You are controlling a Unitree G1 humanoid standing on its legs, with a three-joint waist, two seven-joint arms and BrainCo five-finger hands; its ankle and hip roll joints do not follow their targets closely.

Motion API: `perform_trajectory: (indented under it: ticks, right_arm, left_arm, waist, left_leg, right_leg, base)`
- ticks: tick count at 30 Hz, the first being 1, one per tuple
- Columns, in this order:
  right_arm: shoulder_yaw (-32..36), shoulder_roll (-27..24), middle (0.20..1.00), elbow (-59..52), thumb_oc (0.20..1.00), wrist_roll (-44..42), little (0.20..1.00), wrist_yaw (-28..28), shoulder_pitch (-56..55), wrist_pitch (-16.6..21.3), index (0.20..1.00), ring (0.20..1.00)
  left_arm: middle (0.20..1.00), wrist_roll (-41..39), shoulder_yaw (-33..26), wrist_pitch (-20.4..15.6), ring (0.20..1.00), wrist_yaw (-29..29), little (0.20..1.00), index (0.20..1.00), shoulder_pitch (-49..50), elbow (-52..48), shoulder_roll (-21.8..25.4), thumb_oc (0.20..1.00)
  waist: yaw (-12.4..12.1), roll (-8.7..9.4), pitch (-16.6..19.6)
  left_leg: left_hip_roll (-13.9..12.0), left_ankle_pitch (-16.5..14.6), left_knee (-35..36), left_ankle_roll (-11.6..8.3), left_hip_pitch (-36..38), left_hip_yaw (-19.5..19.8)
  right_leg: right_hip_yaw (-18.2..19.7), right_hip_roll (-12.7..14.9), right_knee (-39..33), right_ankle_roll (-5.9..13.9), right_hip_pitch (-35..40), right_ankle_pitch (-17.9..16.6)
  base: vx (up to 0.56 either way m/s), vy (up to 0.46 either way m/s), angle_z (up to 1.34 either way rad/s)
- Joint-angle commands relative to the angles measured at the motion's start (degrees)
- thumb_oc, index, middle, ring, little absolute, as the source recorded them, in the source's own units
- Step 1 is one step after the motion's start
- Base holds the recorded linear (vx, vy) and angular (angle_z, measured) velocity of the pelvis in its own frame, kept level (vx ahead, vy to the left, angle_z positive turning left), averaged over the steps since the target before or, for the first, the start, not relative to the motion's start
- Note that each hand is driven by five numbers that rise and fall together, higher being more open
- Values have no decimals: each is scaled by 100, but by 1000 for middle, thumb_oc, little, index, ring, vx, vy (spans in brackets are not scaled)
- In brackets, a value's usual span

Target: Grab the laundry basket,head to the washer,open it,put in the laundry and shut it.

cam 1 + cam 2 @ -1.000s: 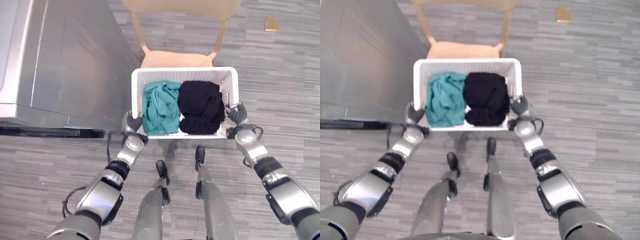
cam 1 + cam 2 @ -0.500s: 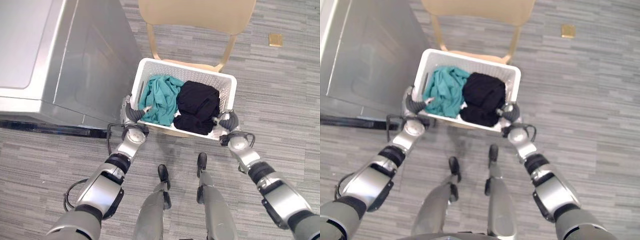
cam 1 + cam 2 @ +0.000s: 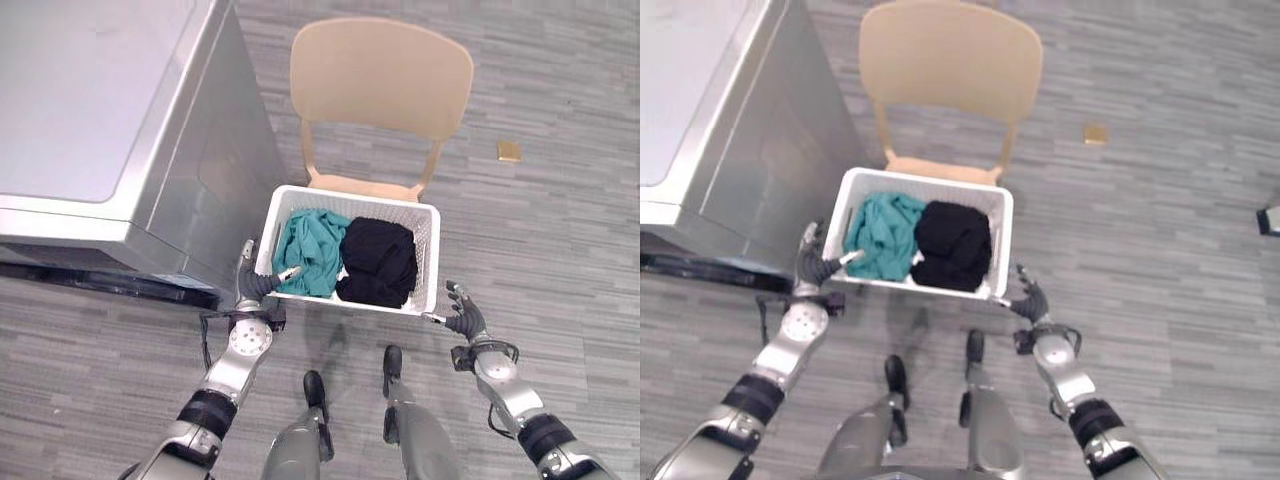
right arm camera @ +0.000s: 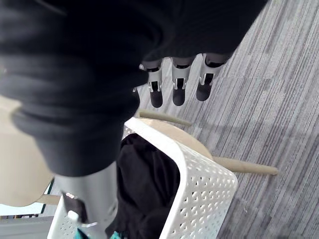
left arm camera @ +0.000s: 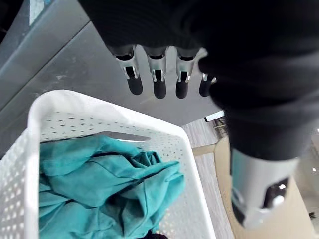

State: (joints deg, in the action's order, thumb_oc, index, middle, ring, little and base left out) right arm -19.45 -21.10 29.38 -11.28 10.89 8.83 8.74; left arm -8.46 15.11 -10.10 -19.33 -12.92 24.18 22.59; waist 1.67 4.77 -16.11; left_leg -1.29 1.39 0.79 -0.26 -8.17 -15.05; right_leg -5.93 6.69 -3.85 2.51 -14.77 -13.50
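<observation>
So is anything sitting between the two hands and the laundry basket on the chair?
Nothing visible. The white laundry basket rests on the wooden chair with teal and black clothes inside. The left hand is at its near left corner, the right hand just off its near right corner, fingers relaxed, with no object in between.

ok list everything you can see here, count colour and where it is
laundry basket: one, white, perforated, on the chair seat
teal cloth: one, crumpled in the basket's left half
black cloth: one, bundled in the basket's right half
chair: one, light wood, behind and under the basket
washer: one, silver-grey, to the left of the basket
small tan square: one, on the floor right of the chair
floor: grey striped
left hand: one, fingers relaxed, at the basket's near left corner
right hand: one, fingers relaxed, just off the basket's near right corner
</observation>
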Motion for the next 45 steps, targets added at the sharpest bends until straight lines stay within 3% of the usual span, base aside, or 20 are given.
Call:
perform_trajectory:
  ticks: [1,7,11,14,18,20,21,23,26,28,29,31,32,33,36,38,40,41,42,45]
  right_arm:
    - [161,-271,1000,-260,1000,119,1000,-472,-230,220,1000,1000]
    - [208,-185,1000,197,1000,349,1000,-916,-939,150,1000,1000]
    - [275,56,1000,722,1000,276,1000,-953,-1009,139,1000,1000]
    - [180,214,1000,1045,1000,214,1000,-909,-922,164,1000,1000]
    - [84,286,1000,1155,1000,180,1000,-931,-912,170,1000,1000]
    - [30,339,1000,1259,1000,118,1000,-893,-964,154,1000,1000]
    - [-55,313,1000,1269,1000,108,1000,-880,-940,166,1000,1000]
    - [-170,307,1000,1358,1000,196,1000,-852,-886,120,1000,1000]
    - [-248,314,1000,1350,1000,253,1000,-849,-867,105,1000,1000]
    - [-256,313,1000,1351,1000,218,1000,-864,-937,63,1000,1000]
    - [-257,311,1000,1350,1000,218,1000,-864,-940,63,1000,1000]
    - [-220,291,1000,1353,1000,238,1000,-857,-990,32,1000,1000]
    - [-183,283,1000,1360,1000,212,1000,-849,-1013,25,1000,1000]
    - [-136,269,1000,1330,1000,205,1000,-868,-1065,8,1000,1000]
    - [-79,330,1000,1434,1000,201,1000,-873,-1105,-34,1000,1000]
    - [-301,505,1000,1338,1000,247,1000,-859,-727,-48,1000,1000]
    - [-387,566,1000,1274,1000,263,1000,-855,-642,-36,1000,1000]
    - [-551,582,1000,989,1000,350,1000,-858,-494,7,1000,1000]
    - [-795,517,1000,636,1000,424,1000,-900,-349,35,1000,1000]
    - [-1219,426,1000,201,1000,568,1000,-912,93,145,1000,1000]
  left_arm:
    - [1000,-4,-92,-278,1000,464,1000,1000,323,97,79,1000]
    - [1000,211,-174,-136,1000,947,1000,1000,1225,726,-17,1000]
    - [1000,295,-184,-22,1000,999,1000,1000,1422,1372,-138,1000]
    - [1000,346,-227,-41,1000,994,1000,1000,1443,2036,-186,1000]
    - [1000,330,-258,-40,1000,987,1000,1000,1403,2292,-203,1000]
    - [1000,205,-300,-69,1000,965,1000,1000,1324,2558,-307,1000]
    - [1000,177,-213,-88,1000,941,1000,1000,1254,2659,-369,1000]
    - [1000,197,-149,-93,1000,929,1000,1000,1206,2705,-435,1000]
    - [1000,245,-87,-88,1000,922,1000,1000,1195,2805,-496,1000]
    - [1000,162,-13,-85,1000,863,1000,1000,1111,2800,-608,1000]
    - [1000,162,-12,-85,1000,862,1000,1000,1114,2800,-610,1000]
    - [1000,157,42,-80,1000,857,1000,1000,1102,2771,-636,1000]
    - [1000,128,40,-82,1000,820,1000,1000,1086,2752,-640,1000]
    - [1000,105,56,-85,1000,834,1000,1000,1104,2723,-639,1000]
    - [1000,133,121,-80,1000,925,1000,1000,1172,2684,-620,1000]
    - [1000,149,93,-88,1000,915,1000,1000,1048,2565,-448,1000]
    - [1000,125,41,-83,1000,918,1000,1000,1023,2513,-392,1000]
    - [1000,144,22,-44,1000,947,1000,1000,971,2505,-330,1000]
    - [1000,178,14,-51,1000,983,1000,1000,948,2463,-332,1000]
    - [1000,264,98,-53,1000,980,1000,1000,816,2580,-387,1000]
  waist:
    - [-40,-250,261]
    - [13,-255,474]
    - [48,-355,427]
    - [70,-432,479]
    - [29,-396,522]
    - [-1,-352,579]
    - [49,-352,545]
    - [86,-347,554]
    - [128,-306,591]
    - [210,-236,656]
    - [228,-239,640]
    - [261,-282,713]
    - [270,-305,702]
    - [300,-311,733]
    - [243,-335,810]
    - [77,-228,667]
    - [10,-225,632]
    - [28,-243,590]
    - [62,-326,519]
    - [22,-355,396]
  left_leg:
    - [-96,-250,-335,-92,-261,144]
    - [-48,-354,-295,-40,101,120]
    - [-38,-323,-203,27,328,140]
    - [-32,-176,-57,9,399,203]
    - [3,-98,-97,-33,347,297]
    - [-7,-24,-413,-250,58,332]
    - [-118,0,-652,-386,-135,175]
    - [-289,-28,-674,-405,-113,-87]
    - [-476,-101,-665,-411,-4,-111]
    - [-1162,146,-515,-560,173,-182]
    - [-1161,147,-509,-566,191,-162]
    - [-1427,291,-250,-705,286,-236]
    - [-1595,546,-189,-714,158,-417]
    - [-1631,476,-162,-787,214,-522]
    - [-1554,289,-391,-822,113,-561]
    - [-1080,-223,-807,-540,-165,-439]
    - [-1008,-285,-777,-458,-147,-501]
    - [-766,-307,-585,-323,-10,-437]
    - [-546,-183,-320,-182,127,-371]
    - [-274,-230,-153,-107,325,-197]
  right_leg:
    - [-4,226,1061,577,433,1629]
    - [-21,251,1049,658,712,1620]
    - [21,159,1812,694,617,1768]
    - [371,-387,2110,532,587,2066]
    - [378,-456,1799,366,786,2146]
    - [393,-497,1111,229,1074,2106]
    - [213,-416,858,199,1181,2046]
    - [65,-302,708,222,1234,1977]
    - [-42,-163,642,263,1260,1893]
    - [-385,203,582,358,1259,1858]
    - [-405,202,584,357,1287,1871]
    - [-537,325,635,444,1375,2015]
    - [-704,413,645,455,1418,1968]
    - [-756,541,680,530,1539,2059]
    - [-964,866,663,647,1835,1986]
    - [-862,1267,1044,660,1447,1610]
    - [-853,1278,1211,634,1270,1596]
    - [-502,873,1657,525,912,1721]
    - [-79,274,1753,451,581,1874]
    - [-107,-139,1437,319,406,1951]
  base:
    - [20,33,-4]
    - [2,70,-5]
    - [-56,50,-1]
    - [-101,-26,5]
    - [-31,-77,1]
    - [-85,-114,33]
    - [-125,-69,79]
    - [-79,70,98]
    - [-3,145,57]
    - [40,310,42]
    - [130,288,56]
    - [164,276,83]
    - [223,356,61]
    - [337,513,58]
    - [273,388,66]
    - [184,550,51]
    - [47,312,5]
    - [91,452,-38]
    - [131,410,-25]
    - [87,119,57]
